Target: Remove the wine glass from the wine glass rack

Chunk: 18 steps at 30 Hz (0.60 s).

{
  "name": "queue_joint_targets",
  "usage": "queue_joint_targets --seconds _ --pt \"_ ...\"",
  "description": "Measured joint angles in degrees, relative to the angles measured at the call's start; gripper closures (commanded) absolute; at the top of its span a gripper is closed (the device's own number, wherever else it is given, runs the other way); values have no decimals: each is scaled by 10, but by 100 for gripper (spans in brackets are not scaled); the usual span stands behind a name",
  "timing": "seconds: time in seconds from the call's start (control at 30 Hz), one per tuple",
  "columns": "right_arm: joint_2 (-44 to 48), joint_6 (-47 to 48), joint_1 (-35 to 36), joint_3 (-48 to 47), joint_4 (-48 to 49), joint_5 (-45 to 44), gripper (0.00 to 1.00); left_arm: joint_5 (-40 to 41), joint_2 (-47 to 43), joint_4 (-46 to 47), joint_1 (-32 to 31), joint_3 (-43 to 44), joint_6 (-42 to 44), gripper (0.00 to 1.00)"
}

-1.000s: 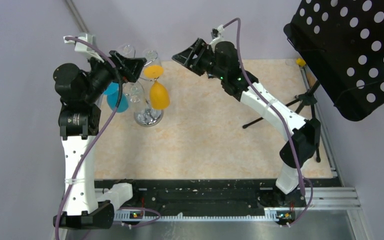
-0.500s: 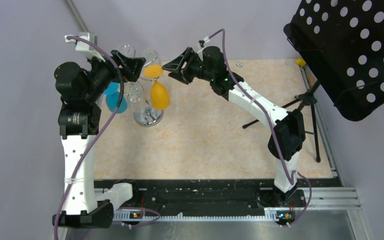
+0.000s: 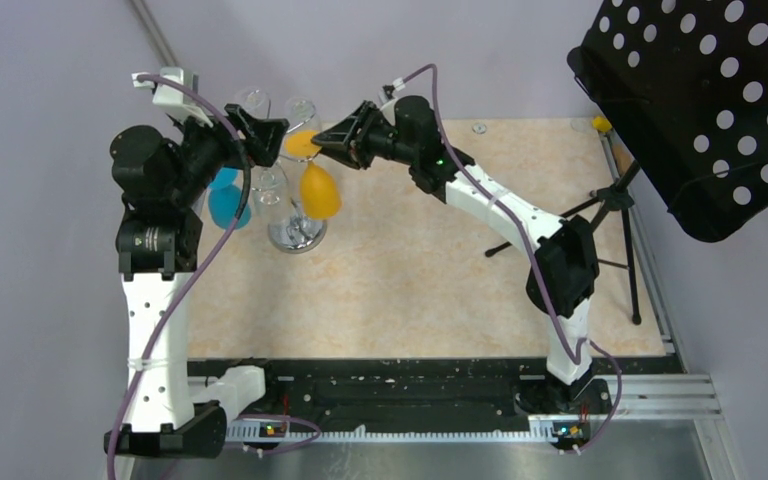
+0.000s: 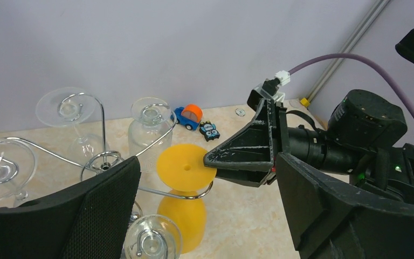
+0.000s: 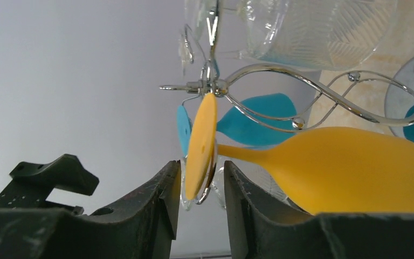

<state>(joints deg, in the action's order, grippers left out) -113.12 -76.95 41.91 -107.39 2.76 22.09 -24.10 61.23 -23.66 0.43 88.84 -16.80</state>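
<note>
Hanging upside down on the wine glass rack [image 3: 296, 234] at the upper left of the table [image 3: 410, 270], the orange wine glass [image 3: 319, 190] is sitting with its flat foot caught in a chrome hook arm and its bowl pointing down toward the mirrored base. The right gripper [image 3: 322, 146] is reaching in from the right at foot height, jaws parted and straddling the orange foot disc edge-on. In the right wrist view one finger is showing on each side of the disc with only narrow gaps, and I cannot tell whether either is touching; it is not clamped. The left gripper [image 3: 272, 135] is hovering just left of the rack top, spread wide and gripping nothing. A blue wine glass [image 3: 225, 200] is hanging on the rack's left side, and clear glasses [image 4: 64, 107] are hanging on other hooks. A small toy car [image 4: 187, 115] is lying on the table behind the rack. A black perforated music stand [image 3: 700, 100] is filling the upper right of the frame.
</note>
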Motion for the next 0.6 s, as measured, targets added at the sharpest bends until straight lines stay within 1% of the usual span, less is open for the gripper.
queue_joint_targets --seconds 0.03,0.1,0.17,0.27,0.37,0.43,0.47,0.57,0.6 --pt "-3 -2 1 0 -8 0 71 2 -2 -2 0 0 3 1" --pt "-7 -3 2 0 -15 -3 75 5 -5 -5 0 0 6 1" --pt "-7 -5 3 0 -20 -7 77 10 -9 -7 0 0 9 1" --pt "-7 -7 3 -3 -21 -15 76 13 -15 -9 0 0 15 1" --pt "-7 -6 3 -4 -21 -24 67 13 -17 -9 0 0 18 1" --pt "-7 -3 3 -4 -23 -29 65 17 -17 -9 -7 0 20 1" --pt "-7 -1 3 -4 -23 -31 65 17 -17 -10 -11 0 20 1" --pt "-8 8 3 -8 -29 -36 73 17 -17 -12 -17 0 21 1" --pt "-10 16 3 -16 -38 -40 74 17 -17 -12 -17 0 21 1"
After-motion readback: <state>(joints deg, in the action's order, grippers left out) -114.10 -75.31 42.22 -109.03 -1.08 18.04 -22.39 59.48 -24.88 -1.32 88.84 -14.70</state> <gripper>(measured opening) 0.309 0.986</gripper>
